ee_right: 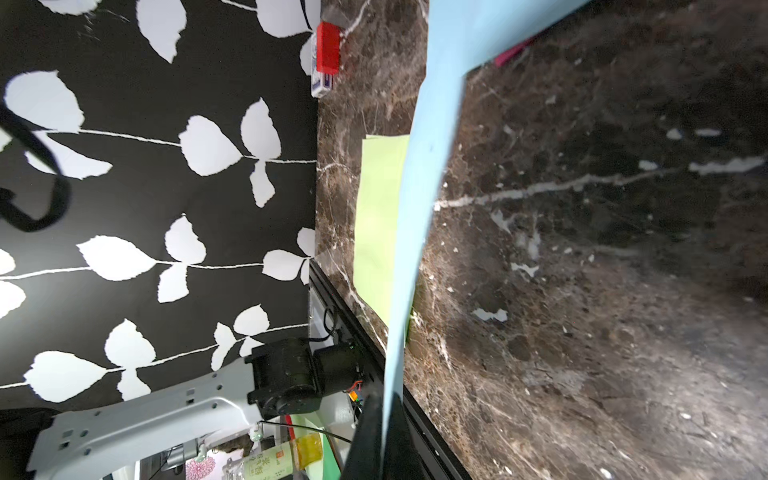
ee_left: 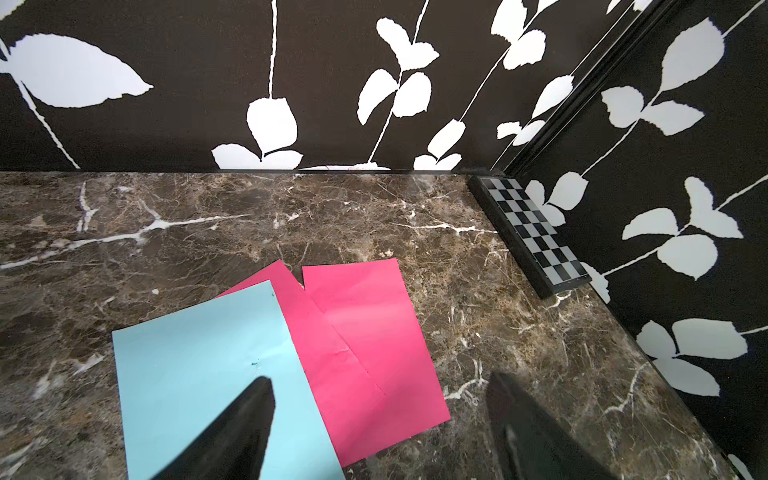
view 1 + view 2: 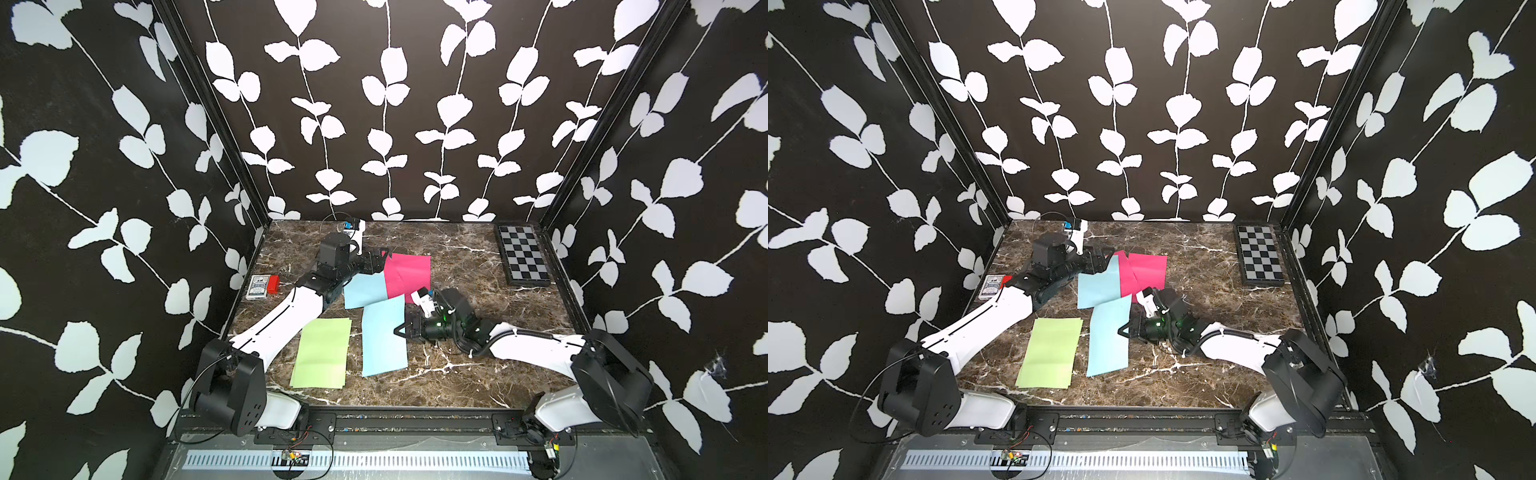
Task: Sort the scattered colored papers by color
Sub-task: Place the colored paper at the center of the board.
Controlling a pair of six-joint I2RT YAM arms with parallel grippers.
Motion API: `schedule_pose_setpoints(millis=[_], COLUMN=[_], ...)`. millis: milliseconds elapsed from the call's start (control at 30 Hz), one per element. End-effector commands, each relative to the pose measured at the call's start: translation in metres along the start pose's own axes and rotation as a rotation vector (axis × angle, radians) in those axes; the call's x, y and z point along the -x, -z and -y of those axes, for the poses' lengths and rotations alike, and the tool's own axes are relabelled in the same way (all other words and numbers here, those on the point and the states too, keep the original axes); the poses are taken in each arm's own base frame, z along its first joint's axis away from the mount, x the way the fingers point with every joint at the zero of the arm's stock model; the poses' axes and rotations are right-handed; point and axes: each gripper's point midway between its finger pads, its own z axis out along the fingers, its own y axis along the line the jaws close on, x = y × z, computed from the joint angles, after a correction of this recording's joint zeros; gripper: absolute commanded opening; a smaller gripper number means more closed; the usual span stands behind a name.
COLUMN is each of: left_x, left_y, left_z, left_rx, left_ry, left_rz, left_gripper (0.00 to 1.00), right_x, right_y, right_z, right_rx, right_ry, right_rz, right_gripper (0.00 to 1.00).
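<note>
Where both top views look down on the marble bench (image 3: pixel 478 365), a green paper (image 3: pixel 322 353) lies flat at the near left, and just right of it is the near blue paper (image 3: pixel 384 336), its right edge pinched in the closed right gripper (image 3: pixel 401 330). Farther back, the far blue paper (image 3: pixel 365 291) lies partly over the left side of two overlapping pink papers (image 3: pixel 409 272). The near blue paper's far end reaches over the near edges of those sheets. The left gripper (image 3: pixel 380 259) hangs at the far left corner of that cluster, with nothing in it. A checkerboard (image 3: pixel 524 255) sits in the far right corner, and a card box (image 3: pixel 255 286) with a red block (image 3: pixel 273 284) lies by the left wall. From the left wrist, the left gripper (image 2: pixel 380 390) stands wide open and empty, one finger above the far blue paper (image 2: pixel 199 374) and the other above bare bench to the right of the pink papers (image 2: pixel 365 332), with the checkerboard (image 2: pixel 536 232) against the right wall. From the right wrist, the right gripper (image 1: pixel 384 415) is clamped on the near blue paper (image 1: pixel 419 166), which rises from the bench as a curved sheet seen almost edge-on. The green paper (image 1: pixel 378 216) lies flat beyond it, and the red block (image 1: pixel 328 48) rests against the card box (image 1: pixel 322 85) at the wall.
</note>
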Motion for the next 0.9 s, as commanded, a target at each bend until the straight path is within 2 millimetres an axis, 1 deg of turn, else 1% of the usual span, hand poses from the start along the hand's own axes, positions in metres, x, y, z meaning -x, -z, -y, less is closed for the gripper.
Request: schedule_pose_setpoints(millis=[0,67,100,133,300,567,667,867], left_x=[0.003,0.004,0.004,0.005,0.005,-0.003,-0.006,-0.01], left_y=[0.008,0.009,0.01,0.011,0.015,0.013,0.012,0.01], left_z=[-0.002,-0.001,-0.001,-0.001,-0.002,-0.004,-0.006,-0.009], left_rx=[0.01,0.007,0.009,0.01,0.02,0.02,0.025,0.034], left_ry=[-0.001,-0.003,-0.006,-0.009,-0.019,-0.008,-0.008,-0.009], left_rz=[0.018,0.02,0.021,0.023,0.024,0.012,0.009,0.0], left_gripper=[0.82,0.83,0.83,0.83,0.85,0.85,0.86,0.86], right_x=[0.0,-0.004,-0.005,-0.008,-0.014,-0.021,-0.024,-0.024], right_y=[-0.01,-0.014,-0.015,-0.019,-0.019,-0.011,-0.008,-0.008], right_z=[0.015,0.031,0.035,0.048,0.07,0.089,0.101,0.106], right_rx=[0.032,0.005,0.001,-0.025,-0.081,-0.182,-0.234,-0.265], right_ry=[-0.076,-0.109,-0.117,-0.142,-0.167,-0.151,-0.15,-0.139], right_rz=[0.041,0.036,0.038,0.03,0.029,0.024,0.018,0.008], right_gripper=[0.0,0.0,0.0,0.0,0.0,0.0,0.0,0.0])
